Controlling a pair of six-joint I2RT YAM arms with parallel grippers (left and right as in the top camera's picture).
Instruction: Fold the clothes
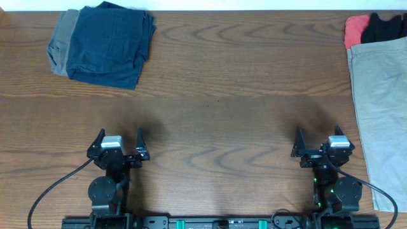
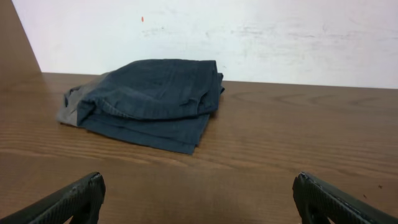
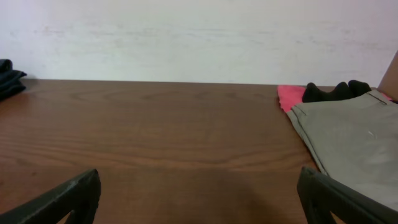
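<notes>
The brown wooden table [image 1: 241,76] holds a flat khaki-beige garment [image 1: 381,108] lying unfolded at the right edge. Folded dark navy shorts [image 1: 108,44] sit far left over grey shorts [image 1: 60,41]. 1 red piece [image 1: 355,28] and 1 black piece [image 1: 388,27] wait far right. The left gripper [image 1: 119,135] and right gripper [image 1: 318,135] are spread wide and empty. The likely next step is pinching the khaki hem.

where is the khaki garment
The khaki garment lies spread along the table's right edge in the overhead view, its far end against the red piece and black piece.
</notes>
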